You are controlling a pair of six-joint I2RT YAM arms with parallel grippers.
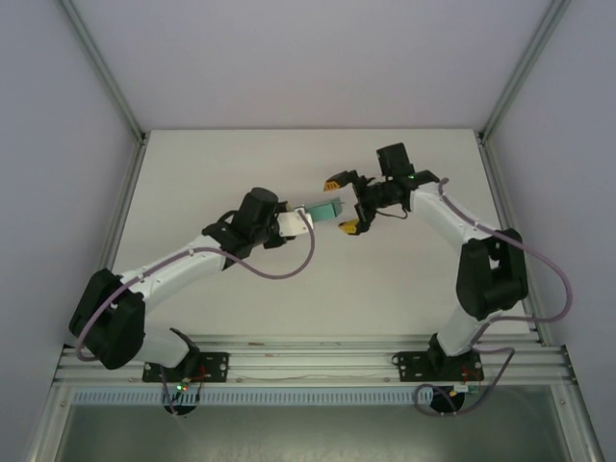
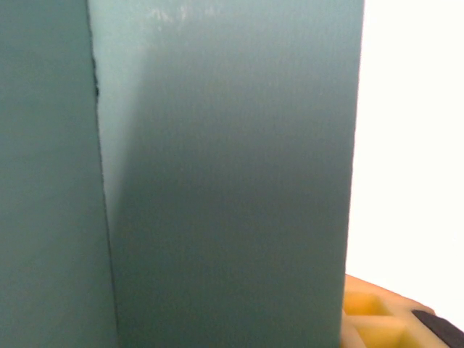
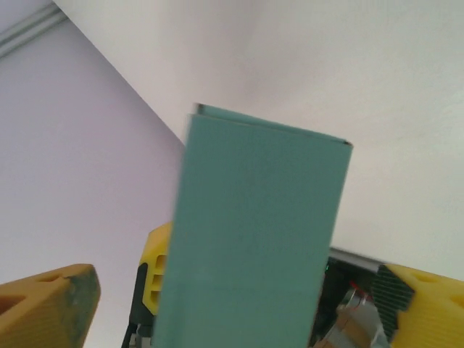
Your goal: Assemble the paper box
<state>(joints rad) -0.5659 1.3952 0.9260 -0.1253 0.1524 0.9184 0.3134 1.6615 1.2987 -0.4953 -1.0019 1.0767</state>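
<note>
Material: paper box (image 1: 324,212) of plain matte teal card, a slim rectangular form with crisp folds.
Place: aloft over the white table (image 1: 241,164), between the arms.
Left arm: left gripper (image 1: 310,216) pinches the box's near end.
Right arm: right gripper (image 1: 340,204) spread wide, yellow tips flanking the far end, apart from it.
Hidden: left fingers mostly behind card; box cut off close up.

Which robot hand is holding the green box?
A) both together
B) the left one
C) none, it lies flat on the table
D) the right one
B: the paper box sticks out from the tip of the left gripper, while the right gripper has its yellow fingers spread wide, one on each side of the box and clear of it.
</note>
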